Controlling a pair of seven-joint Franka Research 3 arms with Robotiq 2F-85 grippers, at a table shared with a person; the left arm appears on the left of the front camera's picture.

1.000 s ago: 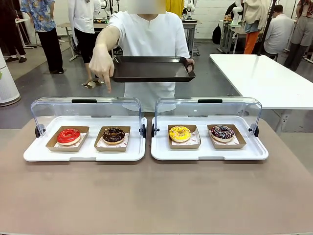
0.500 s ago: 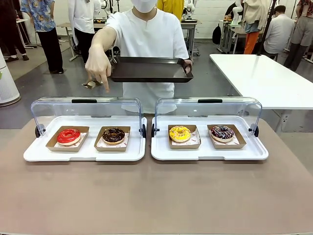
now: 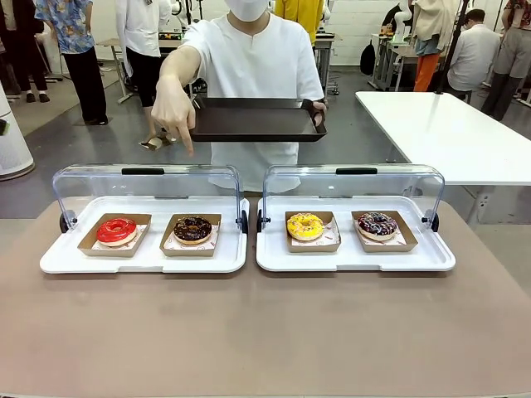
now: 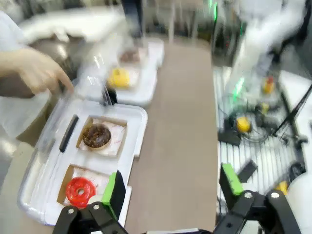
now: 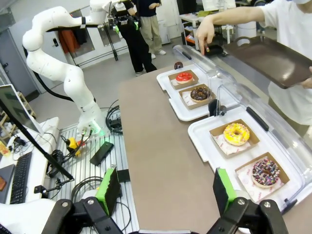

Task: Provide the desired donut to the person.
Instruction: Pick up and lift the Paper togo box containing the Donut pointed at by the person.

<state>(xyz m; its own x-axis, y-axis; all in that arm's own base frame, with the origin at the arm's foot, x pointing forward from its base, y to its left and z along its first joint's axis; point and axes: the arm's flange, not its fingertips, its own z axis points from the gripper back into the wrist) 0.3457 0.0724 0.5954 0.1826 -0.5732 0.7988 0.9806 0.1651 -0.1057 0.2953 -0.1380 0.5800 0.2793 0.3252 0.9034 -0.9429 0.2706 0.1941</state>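
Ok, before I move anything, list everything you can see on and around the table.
display cases: 2, white base, clear lids up, side by side at the far edge
paper trays: 4, brown, one under each donut
red donut: 1, red, left case, left spot
chocolate donut: 1, dark brown, left case, right spot
yellow donut: 1, yellow, right case, left spot
sprinkled donut: 1, dark with coloured sprinkles, right case, right spot
serving tray: 1, dark, held by the person
table: 1, brown
pointing hand: 1, finger down, above the left case
left pincer: 1, black, green pads, open
right pincer: 1, black, green pads, open
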